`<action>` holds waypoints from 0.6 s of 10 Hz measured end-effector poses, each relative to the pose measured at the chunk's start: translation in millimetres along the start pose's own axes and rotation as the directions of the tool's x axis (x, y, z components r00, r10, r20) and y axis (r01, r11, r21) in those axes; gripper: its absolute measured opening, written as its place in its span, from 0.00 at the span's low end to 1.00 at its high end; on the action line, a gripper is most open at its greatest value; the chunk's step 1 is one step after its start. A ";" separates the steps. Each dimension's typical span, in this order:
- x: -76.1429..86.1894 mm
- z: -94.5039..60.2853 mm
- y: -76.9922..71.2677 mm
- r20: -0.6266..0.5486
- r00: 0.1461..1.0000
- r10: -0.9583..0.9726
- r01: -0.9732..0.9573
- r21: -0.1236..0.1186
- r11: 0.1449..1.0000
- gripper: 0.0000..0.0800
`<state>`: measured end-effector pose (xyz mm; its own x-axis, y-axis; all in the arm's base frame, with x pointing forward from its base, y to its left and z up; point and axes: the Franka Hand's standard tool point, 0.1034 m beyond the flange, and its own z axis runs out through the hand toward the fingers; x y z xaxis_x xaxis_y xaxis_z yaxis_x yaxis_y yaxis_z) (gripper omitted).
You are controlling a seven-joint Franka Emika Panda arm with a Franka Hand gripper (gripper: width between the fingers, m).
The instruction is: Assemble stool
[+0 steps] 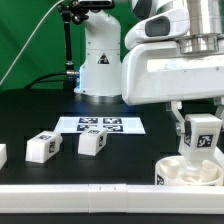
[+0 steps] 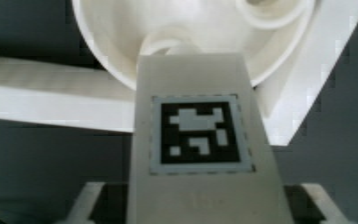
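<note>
A black table (image 1: 30, 118) stood before a green backdrop, a white rail (image 1: 70, 196) running along the frame's lower edge. At lower right the gripper (image 1: 199, 118) was clamped on a tagged leg (image 1: 201, 138), upright over the round seat (image 1: 167, 172) just beside that rail. Two loose legs (image 1: 42, 147) (image 1: 92, 143) sat at lower left, well apart from the seat with bare tabletop between. The marker board (image 1: 100, 125) lay at centre.
</note>
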<state>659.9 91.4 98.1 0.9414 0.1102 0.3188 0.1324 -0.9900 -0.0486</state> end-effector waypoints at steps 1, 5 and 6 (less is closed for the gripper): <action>3.8 1.8 0.8 0.000 1.000 -0.006 0.006 0.000 1.000 0.42; 4.2 4.5 2.4 0.001 1.000 -0.008 0.008 0.000 1.000 0.42; 4.1 4.4 2.4 -0.003 1.000 -0.008 0.008 0.000 1.000 0.42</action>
<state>665.4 89.9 95.2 0.9394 0.1180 0.3218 0.1399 -0.9891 -0.0456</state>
